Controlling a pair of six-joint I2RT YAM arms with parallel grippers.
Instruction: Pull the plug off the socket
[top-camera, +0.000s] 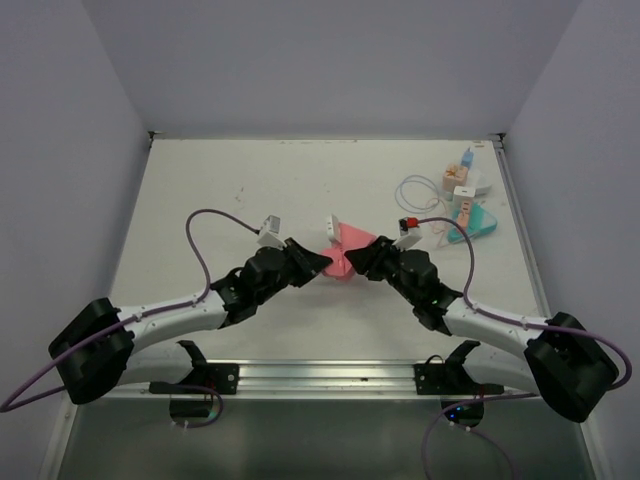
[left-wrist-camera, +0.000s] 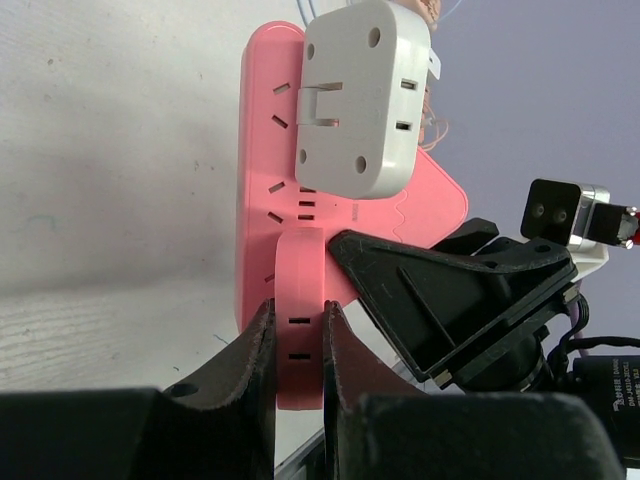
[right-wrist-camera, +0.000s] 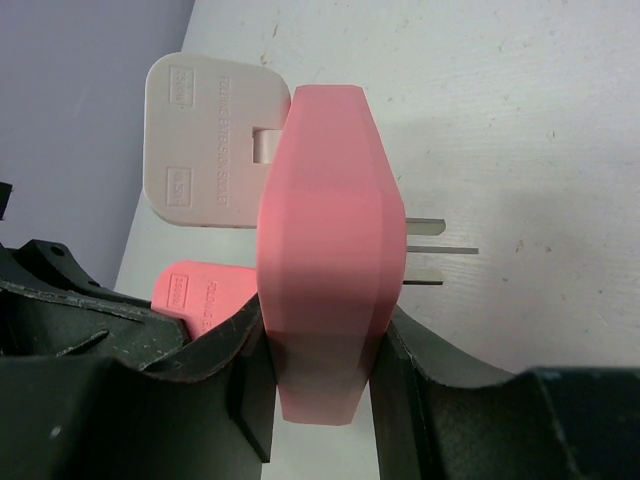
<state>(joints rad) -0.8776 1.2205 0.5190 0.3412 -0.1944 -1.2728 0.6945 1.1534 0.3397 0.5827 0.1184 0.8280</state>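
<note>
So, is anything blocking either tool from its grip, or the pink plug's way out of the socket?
Nothing visible. The left tool is shut on the pink plug, the right tool on the pink socket block. The white adapter sits on the same face, apart from the plug, not in its way out.

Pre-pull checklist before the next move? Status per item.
1. Left pincer shut on pink plug: ok.
2. Right pincer clamped on pink socket body: ok.
3. Pink plug sits against the socket face, not yet pulled: ok.
4. White plug apart from the left fingers: ok.
5. Socket lifted off the table: ok.
</note>
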